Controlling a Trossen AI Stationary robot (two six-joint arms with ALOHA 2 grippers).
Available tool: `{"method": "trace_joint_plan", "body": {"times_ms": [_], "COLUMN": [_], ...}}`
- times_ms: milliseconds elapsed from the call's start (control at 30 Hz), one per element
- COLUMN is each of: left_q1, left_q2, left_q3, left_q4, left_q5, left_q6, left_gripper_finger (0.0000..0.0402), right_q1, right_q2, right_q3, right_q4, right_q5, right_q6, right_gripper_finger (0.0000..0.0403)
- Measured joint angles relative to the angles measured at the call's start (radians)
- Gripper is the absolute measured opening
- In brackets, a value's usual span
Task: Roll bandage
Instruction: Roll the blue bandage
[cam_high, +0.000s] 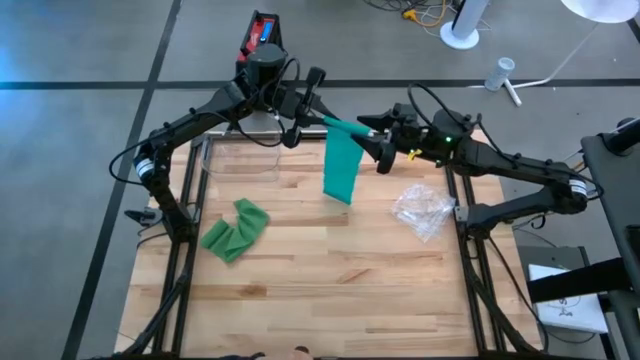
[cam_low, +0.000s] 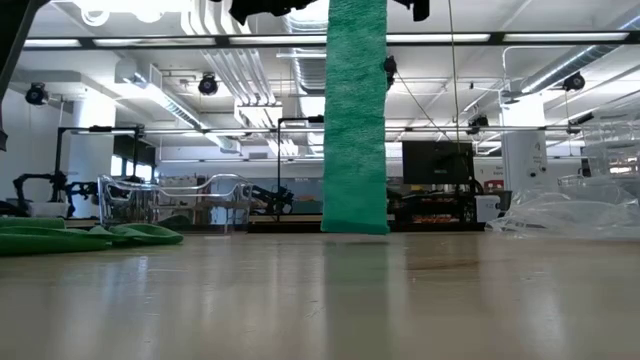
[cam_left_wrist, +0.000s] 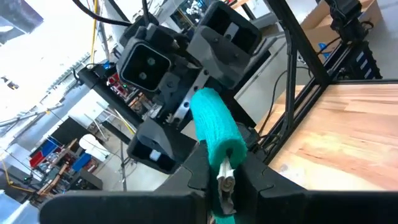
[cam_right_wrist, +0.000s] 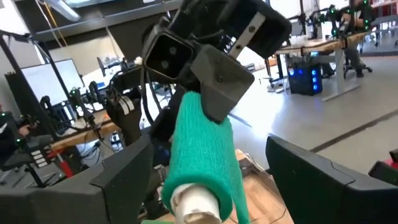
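Bandage (cam_high: 341, 165), green, hangs as a flat strip from a rolled end held up above the far middle of the worktop (cam_high: 330, 270), its lower edge reaching down close to the wood. The left hand (cam_high: 318, 118) is clamped together on the roll's end, pinching it between its fingertips (cam_left_wrist: 225, 177). The right hand (cam_high: 377, 140) stands just beside the roll's other end with its fingers (cam_right_wrist: 323, 180) wide apart, one on each side of the white core, not gripping it. No brand or readable writing shows on the bandage or on either arm. In the low view both hands are cut off at the upper edge, so only the hanging strip can be followed there. A second green bandage (cam_high: 235, 230) lies crumpled on the near left of the worktop, well apart from the strip. A clear plastic wrapper (cam_high: 423, 209) lies on the right, and a see-through box (cam_high: 240, 158) at the far left is hard to make out.
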Motion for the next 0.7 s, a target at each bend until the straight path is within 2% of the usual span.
{"method": "trace_joint_plan", "body": {"times_ms": [233, 367, 700], "left_q1": [0.000, 0.000, -0.007], "left_q2": [0.000, 0.000, 0.000], "left_q3": [0.000, 0.000, 0.000], "left_q4": [0.000, 0.002, 0.009], "left_q5": [0.000, -0.001, -0.051], "left_q6": [0.000, 0.000, -0.078], "left_gripper_finger": [0.0020, 0.0025, 0.0027], "right_q1": [0.000, 0.000, -0.005], "right_q2": [0.002, 0.003, 0.014], "right_q3": [-0.002, -0.002, -0.002], "right_q4": [0.004, 0.004, 0.004], "right_q5": [0.000, 0.000, 0.000], "right_q6": [0.011, 0.024, 0.012], "right_gripper_finger": [0.0278, 0.0251, 0.0123]}}
